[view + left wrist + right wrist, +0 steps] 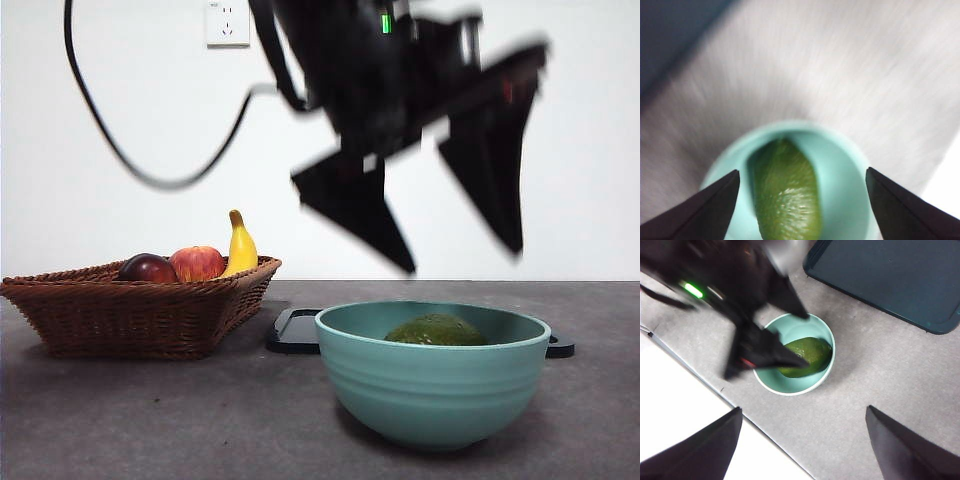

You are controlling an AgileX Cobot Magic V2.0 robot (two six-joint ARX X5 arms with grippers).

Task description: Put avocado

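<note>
The dark green avocado (435, 331) lies inside the teal bowl (430, 395) at the front of the table. My left gripper (464, 260) hangs open and empty just above the bowl, blurred by motion. In the left wrist view the avocado (787, 200) lies in the bowl (840, 165) between my open left gripper (802, 171). My right gripper (803, 409) is open and empty, high above the table. Its view looks down on the bowl (790, 388), the avocado (813, 352) and the left gripper (807, 339).
A wicker basket (140, 315) at the left holds a dark red fruit (148, 268), a red apple (198, 263) and a banana (240, 246). A dark tray (295, 330) lies flat behind the bowl and also shows in the right wrist view (890, 280). A black cable (150, 180) hangs from my left arm.
</note>
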